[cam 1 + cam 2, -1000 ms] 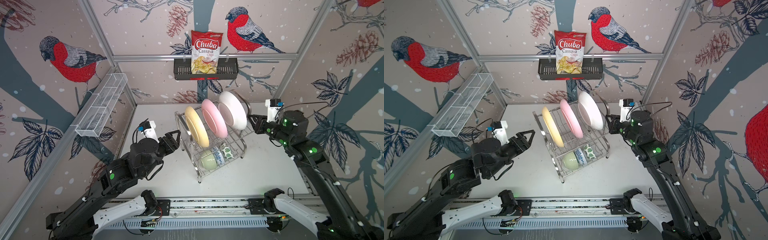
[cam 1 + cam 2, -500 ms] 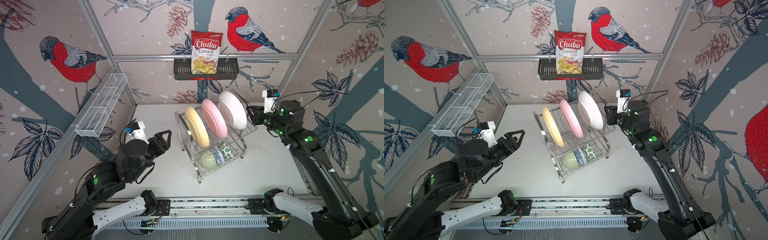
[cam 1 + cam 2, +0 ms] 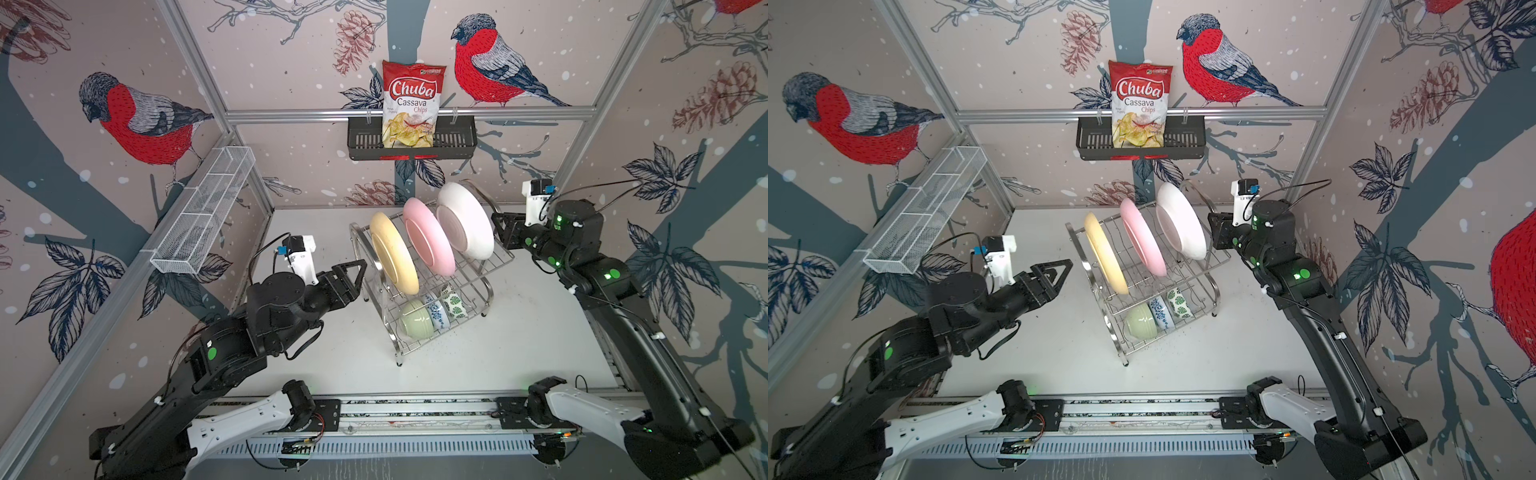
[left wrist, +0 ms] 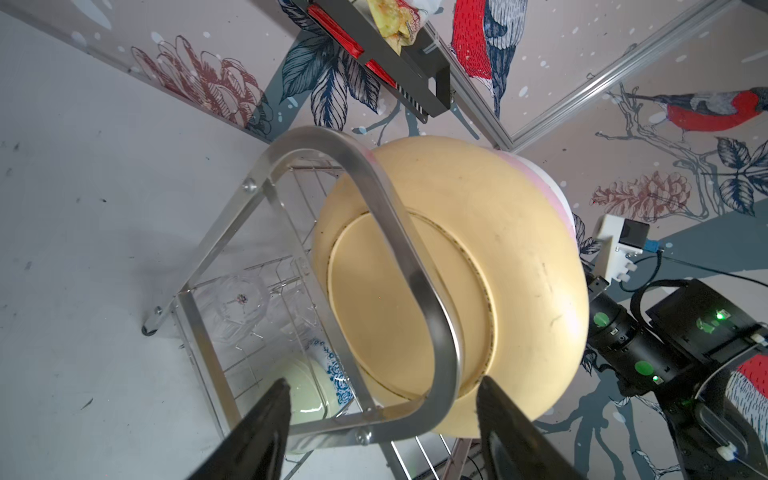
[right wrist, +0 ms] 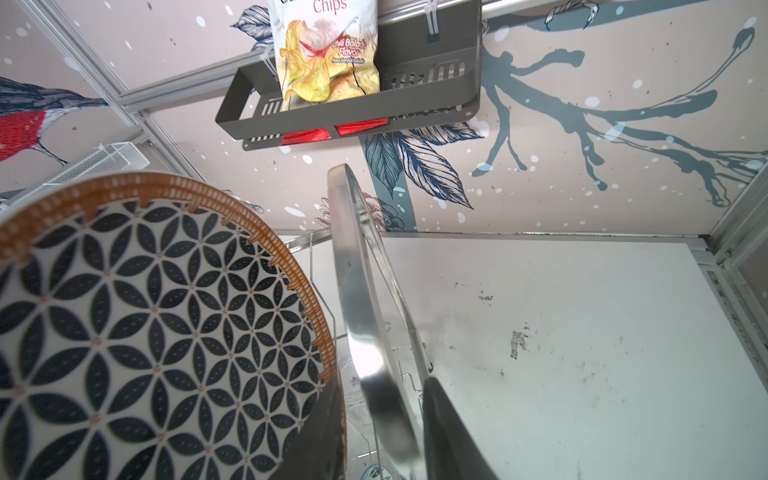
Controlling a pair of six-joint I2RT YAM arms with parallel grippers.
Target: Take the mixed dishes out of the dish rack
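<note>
Seven dishes sit in the dish rack (image 3: 473,266); nothing is unloaded yet.

Upper tier: cream-yellow plate (image 3: 395,257), pink plate (image 3: 428,237) and white plate (image 3: 465,220). All three stand on edge, leaning, in a row along the rack's long axis.
Lower tier: pale green bowl (image 3: 415,324), blue-white bowl (image 3: 436,313) and green-leaf bowl (image 3: 455,303). The clear glass (image 4: 241,303) is at the left-arm end.

Left gripper (image 4: 381,380): jaws wide apart, just short of the curved side handle (image 4: 374,199), holding nothing. The cream-yellow plate lies directly beyond that handle, underside toward the gripper.

Right gripper (image 5: 382,386): jaws partly apart around the opposite handle (image 5: 357,270), with thin gaps either side and no grip seen. The white plate is just beside it, patterned face toward the wrist camera.

Key relation: each end plate is nearest its own arm, yet a handle stands between tool and plate.

Judgement: a straight-on reach looks blocked. The plate rims are free only from above, so a reach over the handle seems needed. The left arm suits the cream-yellow plate, the right arm the white.

Risk: nudging the light rack sideways.
</note>
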